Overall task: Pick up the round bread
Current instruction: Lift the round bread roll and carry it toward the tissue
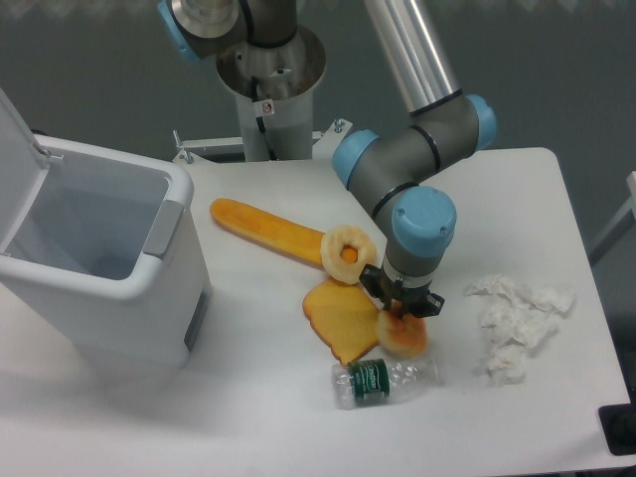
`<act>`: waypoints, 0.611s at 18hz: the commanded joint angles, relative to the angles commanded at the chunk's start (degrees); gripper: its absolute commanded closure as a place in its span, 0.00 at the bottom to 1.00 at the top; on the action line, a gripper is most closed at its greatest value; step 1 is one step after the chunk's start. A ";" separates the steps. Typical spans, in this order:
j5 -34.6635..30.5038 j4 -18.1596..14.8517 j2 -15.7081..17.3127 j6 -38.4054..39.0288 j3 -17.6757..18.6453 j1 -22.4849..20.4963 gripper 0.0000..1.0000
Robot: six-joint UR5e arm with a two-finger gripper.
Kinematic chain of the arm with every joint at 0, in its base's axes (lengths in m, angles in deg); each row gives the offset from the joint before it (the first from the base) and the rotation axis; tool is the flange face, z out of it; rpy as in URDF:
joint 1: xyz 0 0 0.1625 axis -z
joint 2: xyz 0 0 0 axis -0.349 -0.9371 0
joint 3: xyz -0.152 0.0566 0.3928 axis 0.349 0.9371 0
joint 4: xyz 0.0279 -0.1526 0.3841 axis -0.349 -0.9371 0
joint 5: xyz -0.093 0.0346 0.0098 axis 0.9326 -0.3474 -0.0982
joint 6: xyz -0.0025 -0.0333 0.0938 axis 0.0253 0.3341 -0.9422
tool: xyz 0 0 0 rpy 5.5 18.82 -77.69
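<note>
On the white table point(298, 417), the claw point(401, 314) grips the round bread point(403, 336) beneath it.

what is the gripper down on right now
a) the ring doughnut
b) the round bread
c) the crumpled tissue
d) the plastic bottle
b, the gripper sits directly on top of the round bread, while the ring doughnut, the crumpled tissue and the plastic bottle all lie apart from its fingers.
</note>
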 joint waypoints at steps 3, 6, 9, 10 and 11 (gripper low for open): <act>-0.44 -0.35 0.27 -0.26 -4.12 -0.09 1.00; -0.53 -2.71 0.18 -3.24 -8.17 -0.17 1.00; -0.35 -11.65 0.18 -12.08 -14.74 -2.37 1.00; -0.35 -16.65 0.01 -15.26 -18.08 -2.63 1.00; -0.61 -20.44 -0.26 -16.25 -20.72 -2.90 1.00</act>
